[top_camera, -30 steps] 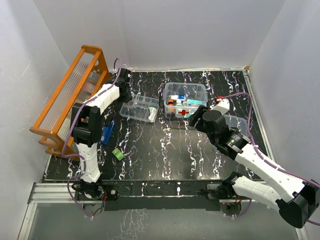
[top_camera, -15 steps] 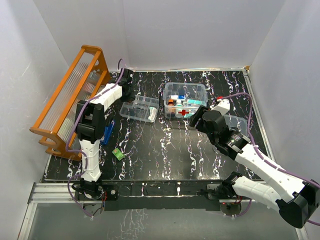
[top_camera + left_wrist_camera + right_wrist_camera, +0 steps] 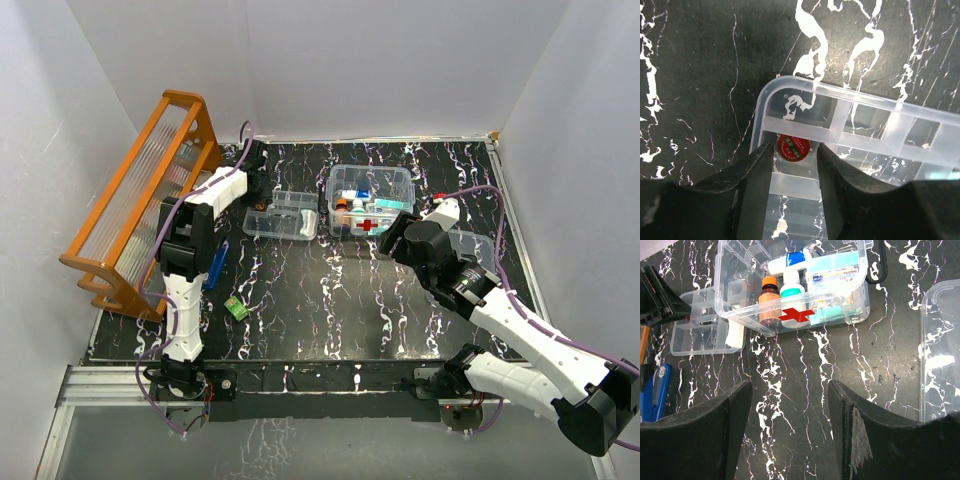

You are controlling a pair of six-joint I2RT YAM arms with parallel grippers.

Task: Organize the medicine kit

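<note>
The medicine kit [image 3: 370, 199] is a clear box with a red cross [image 3: 796, 315], standing open at the back middle with bottles and packets inside. Its clear lid [image 3: 940, 355] lies on the table to the right, also seen as the lid [image 3: 470, 243] beside my right arm. My left gripper [image 3: 795, 165] is open over the left end of a shallow divided tray [image 3: 880, 135]. A small red round tin [image 3: 793, 148] lies in the corner compartment just past the fingertips, free of both. My right gripper [image 3: 790, 390] hangs open over bare table in front of the kit.
The divided tray [image 3: 282, 216] sits left of the kit. An orange wooden rack [image 3: 140, 200] stands along the left wall. A blue item [image 3: 213, 265] and a small green item [image 3: 236, 308] lie on the table near the left arm.
My left gripper has shifted slightly toward the tray's left end and its jaws have widened. The tray has turned a little. The right arm has not moved.
</note>
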